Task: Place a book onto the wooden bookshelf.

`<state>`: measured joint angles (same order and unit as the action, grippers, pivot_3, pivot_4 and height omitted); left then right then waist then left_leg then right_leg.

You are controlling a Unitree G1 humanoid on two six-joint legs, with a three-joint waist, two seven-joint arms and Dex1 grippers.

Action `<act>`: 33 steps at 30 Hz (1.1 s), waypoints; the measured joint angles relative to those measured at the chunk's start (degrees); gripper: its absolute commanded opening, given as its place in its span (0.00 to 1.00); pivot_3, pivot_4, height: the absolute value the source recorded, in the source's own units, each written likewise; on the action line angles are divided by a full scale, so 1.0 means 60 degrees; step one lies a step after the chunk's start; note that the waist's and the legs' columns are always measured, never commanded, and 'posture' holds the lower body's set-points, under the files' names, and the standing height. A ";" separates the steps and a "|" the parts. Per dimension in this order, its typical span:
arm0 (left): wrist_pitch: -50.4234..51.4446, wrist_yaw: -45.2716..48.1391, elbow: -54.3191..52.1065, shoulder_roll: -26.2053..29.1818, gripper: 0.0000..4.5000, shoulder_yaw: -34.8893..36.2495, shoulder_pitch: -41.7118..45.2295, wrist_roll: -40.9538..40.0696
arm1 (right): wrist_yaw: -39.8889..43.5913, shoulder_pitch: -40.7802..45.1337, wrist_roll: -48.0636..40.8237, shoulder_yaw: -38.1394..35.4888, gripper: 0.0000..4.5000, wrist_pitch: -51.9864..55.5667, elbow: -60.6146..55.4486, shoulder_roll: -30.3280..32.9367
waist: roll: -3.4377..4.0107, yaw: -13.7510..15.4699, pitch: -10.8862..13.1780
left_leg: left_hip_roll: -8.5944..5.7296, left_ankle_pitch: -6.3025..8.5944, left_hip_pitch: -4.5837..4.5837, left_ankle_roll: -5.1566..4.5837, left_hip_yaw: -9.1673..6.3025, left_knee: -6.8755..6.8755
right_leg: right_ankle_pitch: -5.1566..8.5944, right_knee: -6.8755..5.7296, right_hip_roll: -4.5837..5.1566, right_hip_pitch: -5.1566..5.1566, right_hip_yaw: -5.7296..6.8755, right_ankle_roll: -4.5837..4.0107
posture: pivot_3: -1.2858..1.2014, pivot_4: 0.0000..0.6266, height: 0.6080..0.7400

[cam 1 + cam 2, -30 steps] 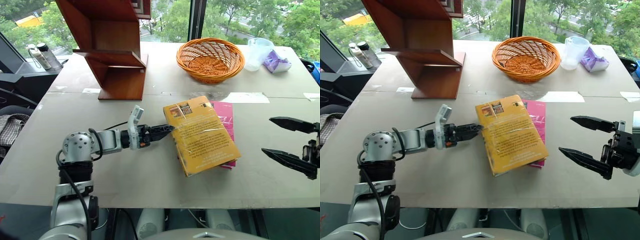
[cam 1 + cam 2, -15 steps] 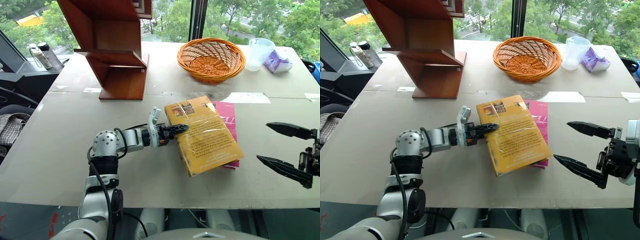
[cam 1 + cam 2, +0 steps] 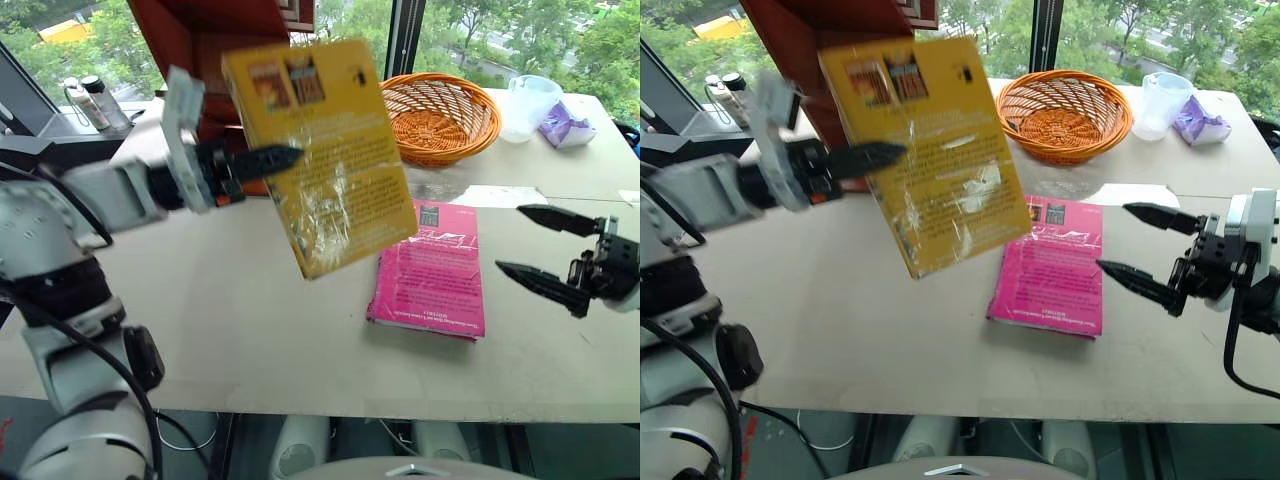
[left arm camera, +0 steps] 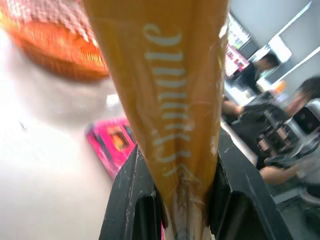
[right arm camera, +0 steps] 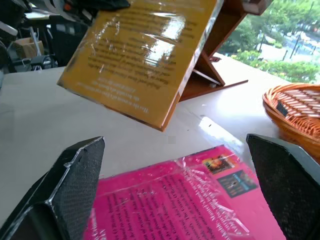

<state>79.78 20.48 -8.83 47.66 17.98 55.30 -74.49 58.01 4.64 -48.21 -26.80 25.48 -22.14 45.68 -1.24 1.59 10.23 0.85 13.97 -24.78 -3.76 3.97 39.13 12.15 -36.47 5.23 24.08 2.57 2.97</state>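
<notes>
The book (image 3: 320, 150) was held clamped in the left gripper (image 3: 262, 160), clear of the table (image 3: 230, 320); carrying to the bookshelf (image 3: 215, 25) was judged next.

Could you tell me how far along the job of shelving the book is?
Pickup looks done: the left gripper is shut on the yellow book, holding it in the air above the table. The pink book lies flat, untouched. Left to do: carry the yellow book to the wooden bookshelf and set it down. The right gripper waits open.
</notes>
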 measured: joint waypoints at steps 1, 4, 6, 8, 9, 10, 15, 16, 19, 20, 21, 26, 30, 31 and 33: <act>-0.0426 0.0259 -0.0426 0.0229 0.12 -0.0481 0.0581 0.0553 | 0.0061 0.0255 0.0141 0.0059 1.00 -0.0160 0.0393 -0.0002 | 0.0004 0.0020 -0.0001 | -0.0008 0.0001 0.0005 -0.0002 0.0009 -0.0008 | 0.0000 0.0012 -0.0002 -0.0002 0.0004 0.0000 | 0.52 0.24 0.95; -0.2979 0.1861 -0.1588 0.1286 0.12 -0.2576 0.1903 0.3319 | 0.0325 0.0892 0.0659 0.0440 1.00 -0.0667 0.1470 -0.0065 | 0.0010 -0.0022 -0.0002 | -0.0020 0.0001 0.0017 -0.0006 0.0034 -0.0041 | -0.0002 0.0045 -0.0017 -0.0006 -0.0010 0.0007 | 0.52 0.24 0.95; -0.5447 0.2999 -0.1553 0.1951 0.12 -0.4265 0.2591 0.6035 | 0.0463 0.1407 0.0848 0.0629 1.00 -0.0960 0.2065 -0.0192 | 0.0020 -0.0070 0.0001 | -0.0038 -0.0001 0.0017 -0.0004 0.0035 -0.0065 | -0.0011 0.0062 -0.0039 -0.0003 -0.0011 0.0022 | 0.52 0.24 0.95; -0.7139 0.3645 -0.1182 0.2178 0.12 -0.5090 0.2994 0.7767 | 0.0565 0.1750 0.0914 0.0679 1.00 -0.1147 0.2346 -0.0203 | 0.0038 -0.0102 0.0011 | -0.0036 -0.0003 0.0021 -0.0002 0.0035 -0.0075 | -0.0015 0.0067 -0.0049 -0.0001 -0.0012 0.0030 | 0.52 0.24 0.95; -0.8462 0.4128 -0.0793 0.2359 0.12 -0.5558 0.3224 0.9026 | 0.0660 0.2041 0.1011 0.0723 1.00 -0.1336 0.2574 -0.0221 | 0.0043 -0.0131 0.0014 | -0.0031 -0.0004 0.0023 -0.0002 0.0038 -0.0080 | -0.0017 0.0067 -0.0057 0.0000 -0.0014 0.0033 | 0.52 0.24 0.95; -0.9236 0.4430 -0.0540 0.2485 0.12 -0.5847 0.3322 0.9820 | 0.0711 0.2182 0.1074 0.0740 1.00 -0.1445 0.2722 -0.0241 | 0.0045 -0.0141 0.0014 | -0.0025 -0.0004 0.0029 -0.0002 0.0043 -0.0087 | -0.0022 0.0071 -0.0062 0.0000 -0.0019 0.0044 | 0.52 0.24 0.95; -1.1568 0.5597 0.1532 0.2811 0.12 -0.6861 0.3532 1.3046 | 0.0920 0.2778 0.1322 0.1186 1.00 -0.1843 0.3424 -0.0655 | 0.0053 -0.0147 0.0020 | -0.0002 -0.0006 0.0011 -0.0004 0.0055 -0.0086 | -0.0033 0.0069 -0.0087 0.0017 -0.0022 0.0070 | 0.52 0.24 0.95; -1.1725 0.5770 0.2005 0.2818 0.12 -0.6913 0.3547 1.3454 | 0.0944 0.2816 0.1376 0.1279 1.00 -0.1913 0.3503 -0.0702 | 0.0052 -0.0144 0.0021 | 0.0000 -0.0006 0.0008 -0.0005 0.0056 -0.0084 | -0.0032 0.0069 -0.0088 0.0018 -0.0022 0.0072 | 0.52 0.24 0.95; -1.2170 0.6079 0.3404 0.2735 0.12 -0.7101 0.3562 1.4461 | 0.0967 0.2899 0.1475 0.1393 1.00 -0.2074 0.3559 -0.0882 | 0.0052 -0.0133 0.0022 | 0.0021 -0.0005 -0.0001 -0.0006 0.0062 -0.0075 | -0.0027 0.0069 -0.0086 0.0023 -0.0027 0.0084 | 0.52 0.24 0.95; -1.2418 0.6201 0.4101 0.2517 0.12 -0.7117 0.3542 1.4722 | 0.0961 0.2964 0.1491 0.1416 1.00 -0.2102 0.3563 -0.0945 | 0.0052 -0.0105 0.0022 | 0.0026 -0.0005 -0.0005 -0.0006 0.0062 -0.0067 | -0.0025 0.0066 -0.0084 0.0022 -0.0026 0.0089 | 0.52 0.24 0.95; -1.2538 0.6292 0.4392 0.2477 0.12 -0.7161 0.3486 1.4902 | 0.0952 0.3023 0.1492 0.1446 1.00 -0.2120 0.3557 -0.0973 | 0.0051 -0.0105 0.0022 | 0.0028 -0.0005 -0.0010 -0.0007 0.0063 -0.0062 | -0.0024 0.0065 -0.0084 0.0023 -0.0025 0.0091 | 0.52 0.24 0.95; -1.3075 0.6949 0.5615 0.1934 0.12 -0.7290 0.3469 1.5788 | 0.0437 0.3134 0.1493 0.1415 1.00 -0.2237 0.3119 -0.1167 | 0.0048 -0.0134 0.0023 | 0.0032 -0.0002 0.0008 -0.0012 0.0071 -0.0029 | -0.0019 0.0010 -0.0073 0.0020 -0.0032 0.0098 | 0.52 0.24 0.95; -1.3537 0.7148 0.6183 0.1914 0.12 -0.7243 0.3487 1.6189 | -0.0042 0.3021 0.1372 0.1346 1.00 -0.2202 0.2352 -0.1354 | 0.0053 -0.0286 0.0024 | 0.0066 0.0019 0.0037 -0.0046 0.0075 -0.0007 | -0.0001 -0.0065 -0.0096 0.0035 -0.0044 0.0125 | 0.52 0.24 0.95; -1.3583 0.7167 0.6269 0.1915 0.12 -0.7215 0.3487 1.6234 | -0.0082 0.3002 0.1337 0.1346 1.00 -0.2201 0.2241 -0.1359 | 0.0053 -0.0336 0.0023 | 0.0073 0.0019 0.0042 -0.0045 0.0073 0.0000 | -0.0002 -0.0075 -0.0103 0.0034 -0.0044 0.0123 | 0.52 0.24 0.95; -1.3801 0.7169 0.6684 0.1836 0.12 -0.7198 0.3588 1.6352 | -0.0264 0.2965 0.1188 0.1273 1.00 -0.2179 0.2005 -0.1480 | 0.0057 -0.0402 0.0021 | 0.0076 0.0018 0.0067 -0.0044 0.0079 0.0003 | -0.0002 -0.0100 -0.0104 0.0028 -0.0055 0.0122 | 0.52 0.24 0.95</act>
<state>-3.03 63.50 31.28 58.68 -25.21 76.83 23.62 56.42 22.43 -41.08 -19.16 12.40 -10.11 36.80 -0.90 -0.83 10.36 1.31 14.08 -24.38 -4.02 4.44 39.15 12.14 -37.07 4.60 24.25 2.24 3.70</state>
